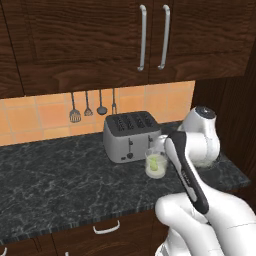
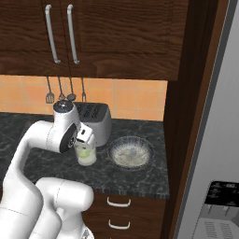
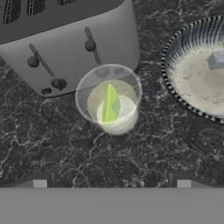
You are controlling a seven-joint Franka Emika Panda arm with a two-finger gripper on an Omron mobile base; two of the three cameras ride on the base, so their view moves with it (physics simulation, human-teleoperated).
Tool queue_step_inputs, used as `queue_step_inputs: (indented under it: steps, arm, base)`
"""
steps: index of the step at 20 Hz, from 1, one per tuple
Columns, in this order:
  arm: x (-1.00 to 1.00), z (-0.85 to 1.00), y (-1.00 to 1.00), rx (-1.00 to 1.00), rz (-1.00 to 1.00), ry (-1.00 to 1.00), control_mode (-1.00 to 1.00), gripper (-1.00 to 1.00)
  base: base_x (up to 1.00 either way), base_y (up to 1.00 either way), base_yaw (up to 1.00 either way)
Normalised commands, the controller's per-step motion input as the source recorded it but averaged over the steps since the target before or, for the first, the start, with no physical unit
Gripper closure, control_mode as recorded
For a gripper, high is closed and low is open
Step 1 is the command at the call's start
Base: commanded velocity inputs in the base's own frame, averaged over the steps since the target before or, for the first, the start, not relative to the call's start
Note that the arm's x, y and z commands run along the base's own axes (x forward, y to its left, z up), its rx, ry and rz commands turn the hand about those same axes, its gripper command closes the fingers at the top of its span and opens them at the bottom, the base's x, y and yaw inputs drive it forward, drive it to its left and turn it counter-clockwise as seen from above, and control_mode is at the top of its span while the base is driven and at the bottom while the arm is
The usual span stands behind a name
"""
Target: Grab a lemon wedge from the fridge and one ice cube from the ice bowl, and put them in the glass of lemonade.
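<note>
The gripper hangs released over the glass of lemonade, lemon wedge inside it (ice bowl beside, one cube within)

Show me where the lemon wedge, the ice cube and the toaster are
lemon wedge (image 3: 110, 104), hand view, middle of the green wedge inside the glass
ice cube (image 3: 216, 60), hand view, top face, in the bowl
toaster (image 1: 125, 141), left base view, silver front side

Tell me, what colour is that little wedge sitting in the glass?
Bright yellow-green: the lemon wedge lies inside the glass of lemonade, clearest in the hand view.
</note>
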Motion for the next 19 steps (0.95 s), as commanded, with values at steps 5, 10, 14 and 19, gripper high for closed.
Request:
queue_step_inputs:
  steps: [5, 10, 14, 19]
  arm:
    - [-0.69, 0.84, 0.00, -0.09, -0.06, 0.11, -1.00, -1.00]
    - [-0.66, 0.25, 0.00, 0.01, -0.06, -0.01, -1.00, -1.00]
    - [-0.59, 0.06, 0.00, 0.00, -0.03, 0.00, -1.00, -1.00]
    - [-0.31, 0.18, 0.00, 0.00, 0.00, 0.00, -1.00, -1.00]
  base:
    - [0.00, 0.00, 0.00]
    - [0.00, 0.00, 0.00]
    - [0.00, 0.00, 0.00]
    - [0.00, 0.00, 0.00]
